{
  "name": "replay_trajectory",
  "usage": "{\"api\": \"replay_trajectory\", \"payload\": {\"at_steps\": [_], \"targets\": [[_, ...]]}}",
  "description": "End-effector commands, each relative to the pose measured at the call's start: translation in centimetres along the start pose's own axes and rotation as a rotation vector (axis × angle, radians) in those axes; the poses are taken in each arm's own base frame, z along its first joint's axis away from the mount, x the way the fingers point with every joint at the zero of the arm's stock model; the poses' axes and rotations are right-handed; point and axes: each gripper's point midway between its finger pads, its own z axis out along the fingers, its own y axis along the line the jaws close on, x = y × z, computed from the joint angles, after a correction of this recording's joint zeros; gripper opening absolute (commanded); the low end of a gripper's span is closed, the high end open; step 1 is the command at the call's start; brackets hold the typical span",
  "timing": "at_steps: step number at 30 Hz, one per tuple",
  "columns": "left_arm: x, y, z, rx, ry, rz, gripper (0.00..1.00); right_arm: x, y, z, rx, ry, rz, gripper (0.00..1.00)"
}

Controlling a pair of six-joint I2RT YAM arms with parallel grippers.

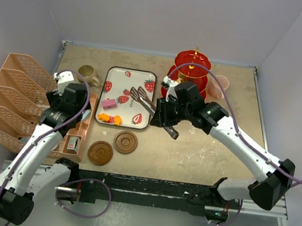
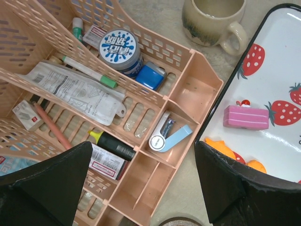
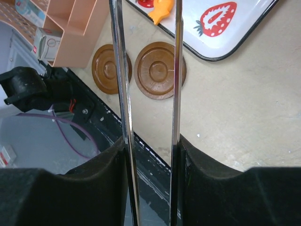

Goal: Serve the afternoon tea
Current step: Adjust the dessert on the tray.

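The red three-tier stand [image 1: 191,74] stands at the back, with the pink mug [image 1: 219,87] to its right. The olive-brown mug [image 1: 88,74] sits left of the strawberry tray [image 1: 131,71]; it also shows in the left wrist view [image 2: 214,19]. A pink cake sweet [image 1: 109,104] [image 2: 246,117] and orange sweets [image 1: 110,119] [image 3: 162,12] lie on the tray. Two brown coasters [image 1: 125,142] [image 1: 100,152] lie in front of the tray. My right gripper [image 1: 168,115] [image 3: 150,155] is shut on the metal tweezers [image 1: 143,100] [image 3: 177,70], whose tips hang over the tray. My left gripper [image 1: 75,115] [image 2: 143,188] is open and empty.
A peach desk organiser [image 1: 13,100] [image 2: 155,113] holds stationery at the left, under my left gripper. The tray [image 2: 282,56] [image 3: 235,28] lies beside it. The coasters [image 3: 153,70] [image 3: 106,69] lie near the table's dark front edge [image 3: 94,122]. Grey walls close in the back and sides.
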Motion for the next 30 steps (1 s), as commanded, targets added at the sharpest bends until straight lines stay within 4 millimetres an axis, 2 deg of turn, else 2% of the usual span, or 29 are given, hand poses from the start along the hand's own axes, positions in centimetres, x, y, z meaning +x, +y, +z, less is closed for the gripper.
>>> {"api": "replay_trajectory", "payload": {"at_steps": [1,7,15,24,30], "targets": [[-2.5,1.4,-1.4,-0.040,-0.083,-0.085,0.88,-2.5,1.2,0.2,-0.004,-0.074,-0.062,0.41],[-2.6,2.2,-1.6,-0.070,-0.104,-0.105,0.88,-2.7,2.1,3.1,0.000,-0.038,-0.103,0.41],[-2.1,2.6,-2.1,-0.066,-0.097,-0.192,0.88,-2.6,2.3,7.2,0.036,0.007,-0.129,0.40],[-1.4,2.5,-1.7,-0.069,-0.091,-0.182,0.90,-1.2,3.3,10.4,0.024,0.047,-0.128,0.40],[-1.6,3.4,-2.1,-0.092,-0.118,-0.206,0.90,-1.7,3.9,12.6,0.024,0.066,-0.159,0.39]]}}
